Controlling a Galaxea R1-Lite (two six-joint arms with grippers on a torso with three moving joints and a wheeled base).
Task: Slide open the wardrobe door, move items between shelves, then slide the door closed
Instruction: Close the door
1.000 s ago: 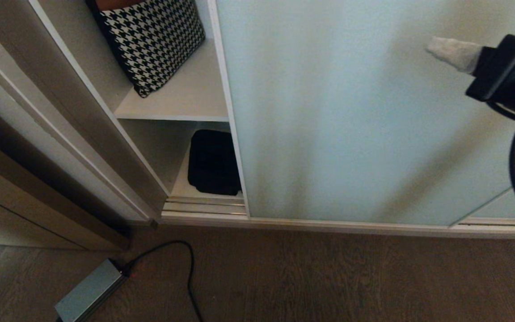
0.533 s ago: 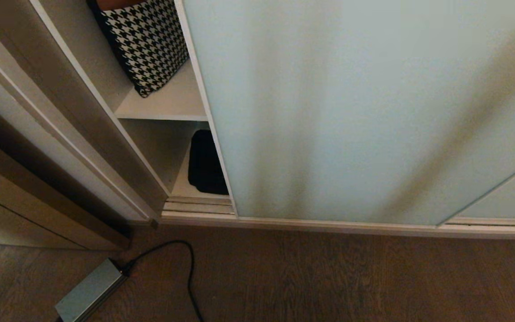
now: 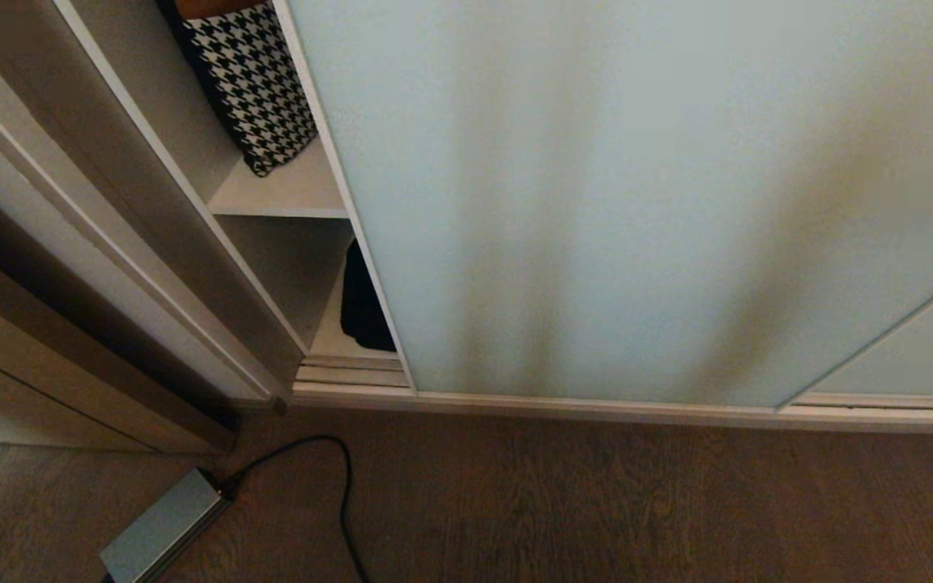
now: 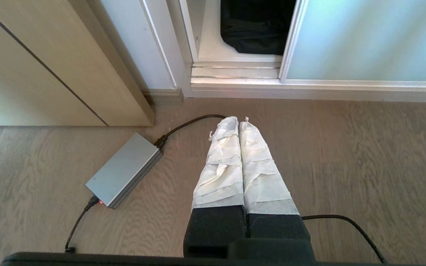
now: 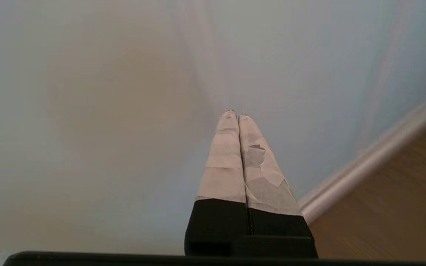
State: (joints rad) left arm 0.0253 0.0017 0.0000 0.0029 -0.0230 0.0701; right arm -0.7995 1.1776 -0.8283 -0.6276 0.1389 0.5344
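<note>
Nearest me, the left gripper (image 4: 239,123) hung parked over the wood floor (image 3: 596,502), its taped fingers (image 4: 222,162) pressed together on nothing, with the grey power brick (image 4: 124,170) and its cable lying just to its left. My right gripper (image 5: 234,115) was out of the head view; its wrist camera showed its fingers (image 5: 224,162) likewise closed and empty, pointed at the frosted glass, though I could not tell whether the tips touched it.

Beyond the floor track, the sliding wardrobe door (image 3: 596,202) had travelled left. 1 second earlier its left edge stood well right of the black bag (image 3: 359,308), leaving the whole bag in sight on the lower shelf (image 3: 329,340); half a second earlier it covered a small part of it; at this moment about half of the bag showed past the frame. Farther up, the houndstooth bag (image 3: 252,89) on the upper shelf (image 3: 280,198) was also partly hidden. The right gripper, visible at the right edge of the head view 1 second earlier, had left that view.

I judged this to be the closing stage: the bag lay on the lower shelf, and a wide gap still remained on the left before the door met the wardrobe side panel (image 3: 151,202). Since the door had no handle I could see, I thought finishing would need a steady sideways push on the glass.
</note>
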